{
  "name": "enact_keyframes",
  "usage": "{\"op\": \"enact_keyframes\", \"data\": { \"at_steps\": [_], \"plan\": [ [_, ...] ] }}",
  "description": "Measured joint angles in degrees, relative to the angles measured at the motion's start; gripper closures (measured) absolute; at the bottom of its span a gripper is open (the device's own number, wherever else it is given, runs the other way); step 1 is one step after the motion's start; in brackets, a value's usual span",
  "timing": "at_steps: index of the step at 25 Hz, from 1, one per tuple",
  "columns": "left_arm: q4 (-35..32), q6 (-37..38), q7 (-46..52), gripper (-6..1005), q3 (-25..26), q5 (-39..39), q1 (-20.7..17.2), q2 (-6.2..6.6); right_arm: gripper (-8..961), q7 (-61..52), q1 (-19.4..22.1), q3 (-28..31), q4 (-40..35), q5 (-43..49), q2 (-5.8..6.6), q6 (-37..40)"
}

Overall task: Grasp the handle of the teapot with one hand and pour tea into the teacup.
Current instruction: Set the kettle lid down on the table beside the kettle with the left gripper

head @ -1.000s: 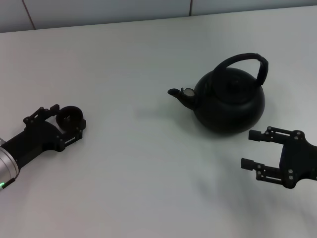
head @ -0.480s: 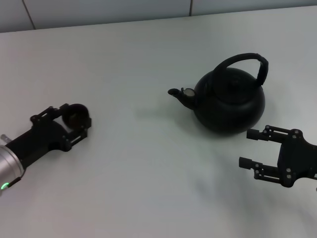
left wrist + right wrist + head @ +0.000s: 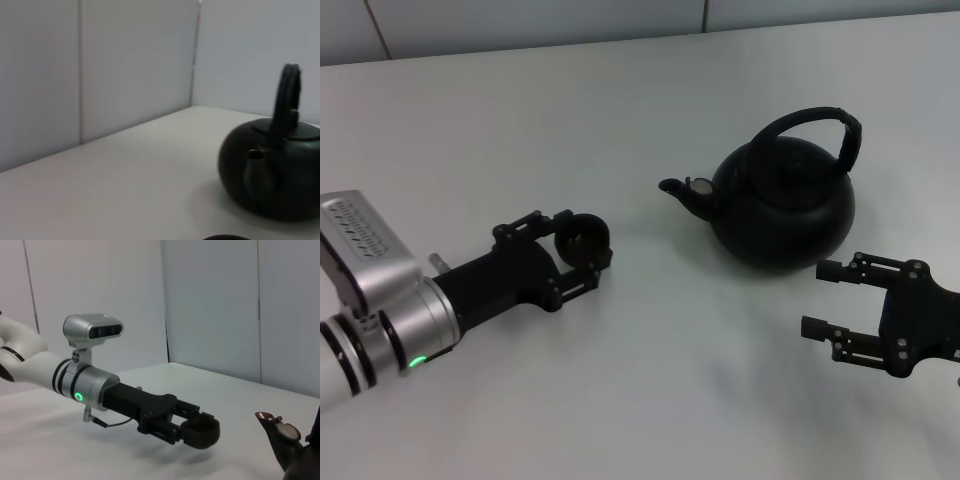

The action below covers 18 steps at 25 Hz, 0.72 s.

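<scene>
The left gripper [image 3: 582,243] held the teacup [image 3: 583,235] between its fingers, raised off the bench [image 3: 620,120] near its middle. The teapot [image 3: 782,204] stood toward the bench's right side, spout [image 3: 680,191] pointing at the cup, its handle [image 3: 815,125] arched upright. The right gripper [image 3: 825,298] hovered just beside the teapot, toward the near edge, fingers spread wide and holding nothing.

Left pincer [image 3: 582,243] closed — right pincer [image 3: 817,298] spread apart.
</scene>
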<state>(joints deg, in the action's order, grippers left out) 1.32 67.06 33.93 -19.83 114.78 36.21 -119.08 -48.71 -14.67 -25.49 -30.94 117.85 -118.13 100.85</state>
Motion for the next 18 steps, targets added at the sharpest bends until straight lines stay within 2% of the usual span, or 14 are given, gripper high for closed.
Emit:
{"op": "enact_keyframes", "data": {
  "at_steps": [4,18],
  "plan": [
    [3.0,-1.7,-3.1,317,-0.2,0.0,1.3,-0.09,279,-0.2,0.0,0.0,0.0,0.0,0.0,0.1],
    [5.3,-6.7,-5.4,316,-0.2,0.0,1.9,-0.11,279,-0.6,-0.3,0.0,0.0,0.0,0.0,0.0]
  ]
}}
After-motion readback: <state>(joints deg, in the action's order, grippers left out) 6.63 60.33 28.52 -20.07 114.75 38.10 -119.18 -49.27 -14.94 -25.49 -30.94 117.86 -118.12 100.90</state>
